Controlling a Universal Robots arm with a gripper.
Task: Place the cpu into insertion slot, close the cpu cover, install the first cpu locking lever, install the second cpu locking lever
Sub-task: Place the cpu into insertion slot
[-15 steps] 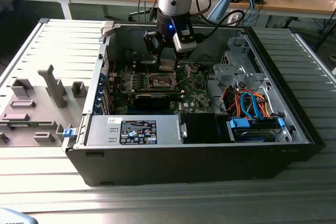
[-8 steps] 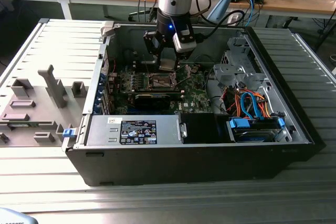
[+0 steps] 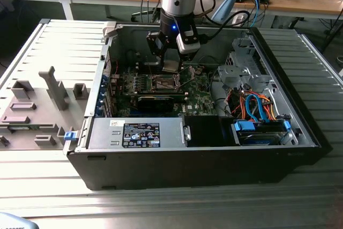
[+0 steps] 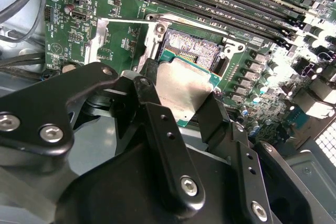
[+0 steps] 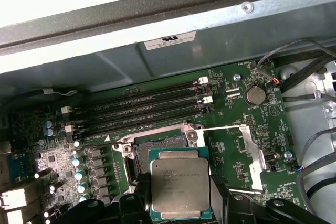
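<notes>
Cpu: the cpu (image 5: 178,184) sits flat in the gripper's grip. It hangs just above the insertion slot (image 5: 157,148), partly over it and not yet seated.
Insertion slot: it lies open with its contact field bare, as the second wrist view shows.
Cpu cover: the cpu cover (image 5: 255,153) is swung open to one side of the slot, leaving the way down free.
Gripper: the gripper (image 4: 181,109) is narrowed onto two opposite edges of the chip.
Doing it well: I'd say the chip's edges need squaring to the silver rim. It should be kept level and go straight down, never slid across the contacts.
Around: green motherboard (image 5: 236,108), long memory slots (image 5: 142,111) beside the socket, open computer case (image 3: 161,170) on the slatted worktop (image 3: 161,207).
</notes>
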